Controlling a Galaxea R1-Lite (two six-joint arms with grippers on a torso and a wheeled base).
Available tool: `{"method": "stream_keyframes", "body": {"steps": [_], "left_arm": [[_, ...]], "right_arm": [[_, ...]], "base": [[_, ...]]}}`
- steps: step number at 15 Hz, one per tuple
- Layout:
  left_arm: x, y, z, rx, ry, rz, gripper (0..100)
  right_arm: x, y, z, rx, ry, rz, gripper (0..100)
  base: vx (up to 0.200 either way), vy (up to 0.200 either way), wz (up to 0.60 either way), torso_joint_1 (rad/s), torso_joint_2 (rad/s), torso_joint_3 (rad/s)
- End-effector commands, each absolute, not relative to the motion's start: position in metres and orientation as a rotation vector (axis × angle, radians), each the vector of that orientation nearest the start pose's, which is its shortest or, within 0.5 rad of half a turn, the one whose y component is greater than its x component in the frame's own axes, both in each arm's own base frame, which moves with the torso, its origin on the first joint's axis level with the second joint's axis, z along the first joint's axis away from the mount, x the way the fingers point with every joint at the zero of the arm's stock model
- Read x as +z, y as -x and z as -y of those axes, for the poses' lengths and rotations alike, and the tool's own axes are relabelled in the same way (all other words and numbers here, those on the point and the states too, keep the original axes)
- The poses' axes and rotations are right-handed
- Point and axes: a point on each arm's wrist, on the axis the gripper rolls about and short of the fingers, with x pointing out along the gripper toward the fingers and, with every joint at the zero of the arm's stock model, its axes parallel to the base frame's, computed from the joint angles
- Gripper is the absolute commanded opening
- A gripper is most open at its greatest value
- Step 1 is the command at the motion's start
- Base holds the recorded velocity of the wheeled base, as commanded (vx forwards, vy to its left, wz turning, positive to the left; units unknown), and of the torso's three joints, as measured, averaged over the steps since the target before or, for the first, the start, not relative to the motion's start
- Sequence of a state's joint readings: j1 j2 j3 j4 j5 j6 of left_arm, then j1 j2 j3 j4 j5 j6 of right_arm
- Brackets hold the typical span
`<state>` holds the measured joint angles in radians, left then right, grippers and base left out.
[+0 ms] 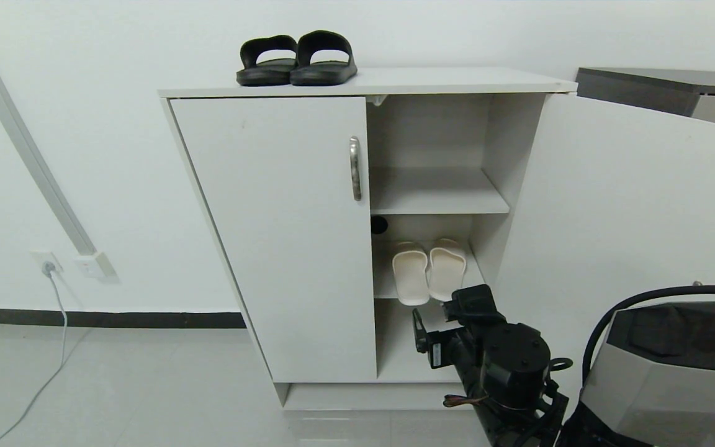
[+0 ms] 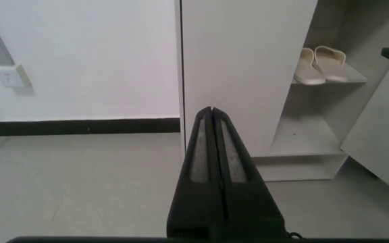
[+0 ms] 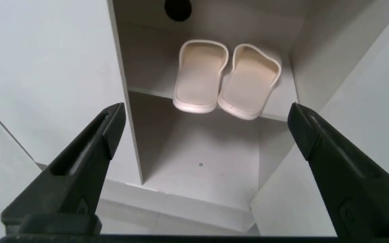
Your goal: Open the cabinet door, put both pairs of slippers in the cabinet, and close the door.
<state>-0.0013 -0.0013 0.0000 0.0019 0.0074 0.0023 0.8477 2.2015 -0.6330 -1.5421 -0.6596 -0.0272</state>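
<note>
– Slippers first, from the left: where does each pair lie?

– Black slippers [image 1: 296, 59] stand side by side on top of the cabinet [image 1: 457, 79], upper left of centre in the head view. Cream slippers [image 1: 429, 271] lie together on the middle shelf [image 1: 388, 287] in the open right half, just below centre.

– So which step is this?

– I'd say the door is opened and one pair is stowed. The black pair is the job in hand, and closing comes after.

– And the jaws?

– Left gripper [image 2: 211, 115] has its jaws clenched together on nothing. It sits low over the floor [image 2: 80, 182], facing the closed left door [image 1: 270, 236] and well apart from it. Right gripper [image 3: 204, 111] sits in front of the opening, near the cream pair, with its jaws released wide and nothing between them.

– What does the next move call for?

– Probably the right arm should back clear of the shelves, rise to the cabinet top and cross leftward to the black pair. Whether one grasp can take both slippers, I cannot tell. The upper shelf [image 1: 438, 192] looks the likely place for them.

– Anything else inside?

– A dark round spot [image 1: 379, 225] at the back, above the cream pair. I cannot tell whether it is a hole or an object. At the far right the open door [image 1: 630, 211] stands swung out toward the robot, and it will need pushing shut last.
</note>
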Motion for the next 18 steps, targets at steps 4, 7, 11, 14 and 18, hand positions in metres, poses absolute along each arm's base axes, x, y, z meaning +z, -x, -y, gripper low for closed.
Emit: {"method": "stream_keyframes", "body": {"steps": [4,7,11,14,18], "left_arm": [[0.0756,0.0229,-0.0001,0.006,-0.003,-0.002,0],[0.0753,0.0228,-0.0001,0.006,0.000,-0.002,0],[0.0753,0.0228,-0.0002,0.008,0.000,-0.002,0],[0.0757,0.0229,-0.0002,0.008,0.000,0.000,0],[0.0757,0.0229,-0.0002,0.008,0.000,0.000,0]], "right_arm": [[0.0649,-0.2433,-0.2536,0.187,0.046,-0.014,100],[0.0660,-0.2439,-0.2534,0.186,0.040,-0.007,100],[0.0660,-0.2473,-0.2501,0.175,0.041,-0.007,100],[0.0649,-0.2474,-0.2494,0.177,0.045,-0.011,100],[0.0610,-0.2445,-0.2463,0.208,0.062,-0.025,100]], "base": [[0.000,0.000,0.00,0.000,0.00,0.000],[0.000,0.000,0.00,0.000,0.00,0.000],[0.000,0.150,0.00,0.004,0.00,0.003],[0.000,0.200,0.00,0.004,0.00,-0.001],[0.000,0.200,0.00,0.006,0.00,0.004]]}}
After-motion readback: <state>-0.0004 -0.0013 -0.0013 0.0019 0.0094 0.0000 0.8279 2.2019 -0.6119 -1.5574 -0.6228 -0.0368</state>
